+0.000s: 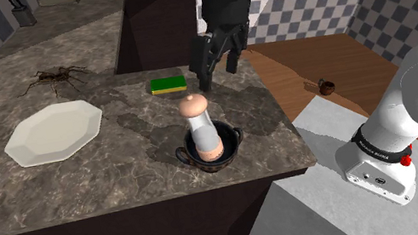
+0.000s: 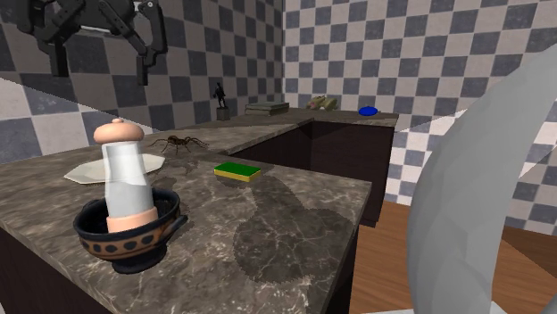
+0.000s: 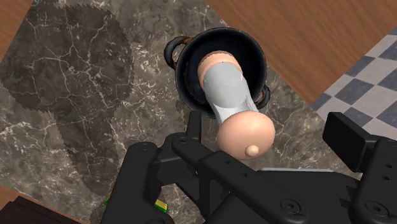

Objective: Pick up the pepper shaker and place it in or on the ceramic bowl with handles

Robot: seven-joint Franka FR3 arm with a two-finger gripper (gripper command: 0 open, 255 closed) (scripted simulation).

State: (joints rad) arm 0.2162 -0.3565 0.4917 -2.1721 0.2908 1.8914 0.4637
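Wrist view shows the pepper shaker (image 3: 230, 95) standing inside the bowl (image 3: 188, 53).

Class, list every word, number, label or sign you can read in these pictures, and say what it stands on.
None can be read.
Pale marks on the arm's dark band: too small to read.
Pepper shaker, bowl, sponge: no lettering.

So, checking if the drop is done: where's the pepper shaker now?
In the shoulder view the pepper shaker stands inside the dark two-handled bowl, right of the white plate and nearer the camera than the green sponge.
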